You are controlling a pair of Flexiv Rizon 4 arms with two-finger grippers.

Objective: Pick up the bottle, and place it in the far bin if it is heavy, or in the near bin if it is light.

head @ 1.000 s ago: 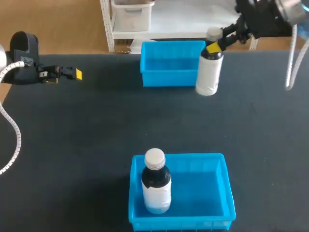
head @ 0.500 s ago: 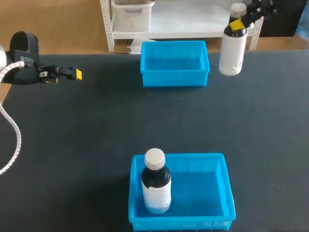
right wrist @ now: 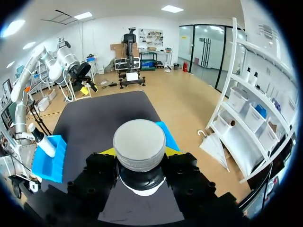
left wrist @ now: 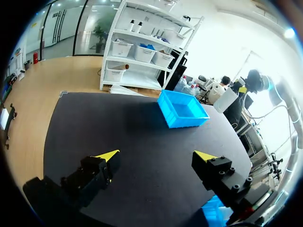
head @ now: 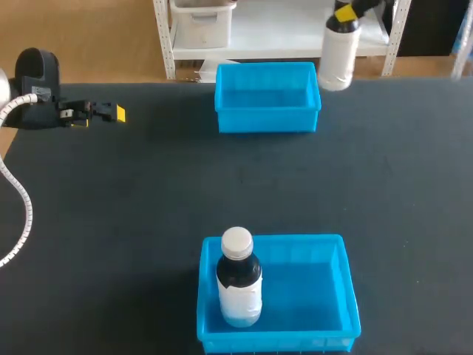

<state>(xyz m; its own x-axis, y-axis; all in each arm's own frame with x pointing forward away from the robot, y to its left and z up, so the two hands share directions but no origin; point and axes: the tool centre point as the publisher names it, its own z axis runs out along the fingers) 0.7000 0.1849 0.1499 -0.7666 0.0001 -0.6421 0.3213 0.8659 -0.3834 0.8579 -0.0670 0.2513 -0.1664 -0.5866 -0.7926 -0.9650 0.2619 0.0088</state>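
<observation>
The right pincer (head: pixel 346 12) gripped the white bottle (head: pixel 336 55) by the neck. The bottle hung beneath it, aloft beside the far bin (head: pixel 267 120). Probably mid-carry; next comes centring over that bin and lowering — the left pincer (left wrist: pixel 156 154) gaped, idle.

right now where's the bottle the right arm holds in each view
Head view: bottle lifted at the top, just right of the far bin.
Left wrist view: bottle small and tilted in the air, beside the far bin.
Right wrist view: bottle cap-first between the jaws, with the far bin showing from behind it.
Shared landmark: the far bin.
</observation>
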